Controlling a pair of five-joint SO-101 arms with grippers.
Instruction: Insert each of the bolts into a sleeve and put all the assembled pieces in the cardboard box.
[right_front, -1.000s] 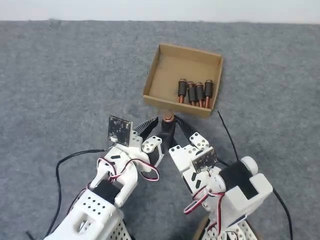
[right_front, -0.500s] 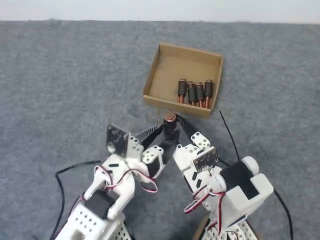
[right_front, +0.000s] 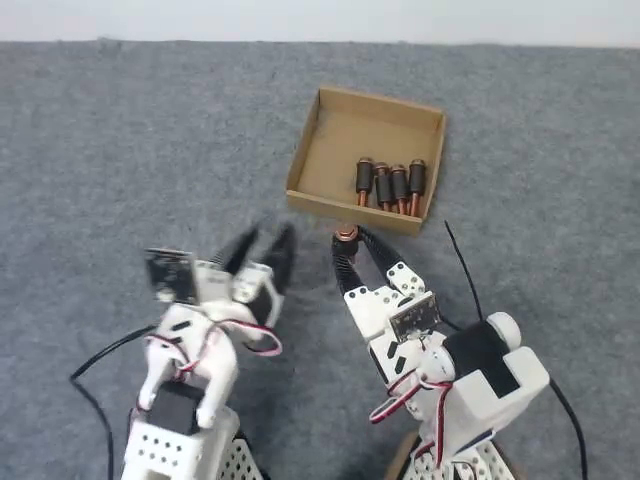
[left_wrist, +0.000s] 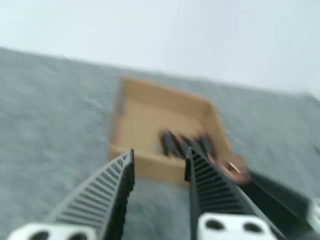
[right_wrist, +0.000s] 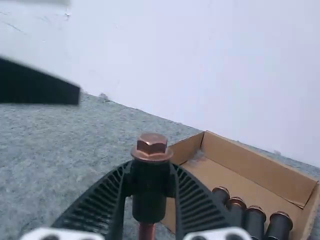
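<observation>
- Grips sleeved bolt (right_wrist: 149, 192) in right hand (right_front: 351, 243), long axis upright, copper head on top.
- Sits just near of cardboard box (right_front: 345, 207), with the box far and slightly right.
- Likely needs a short carry over the near wall.
- Shows left hand (right_front: 264, 242) wide, empty, off left, farther from the box.
- Counts four finished pieces (right_front: 390, 184) inside, right part.

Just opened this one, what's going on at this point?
The right pincer is shut on a black sleeve with a bolt seated in it, held upright just short of the cardboard box. The left pincer is open and empty, off to the side above the grey carpet. Four assembled pieces lie side by side in the box, so this one looks likely to go in next.
</observation>
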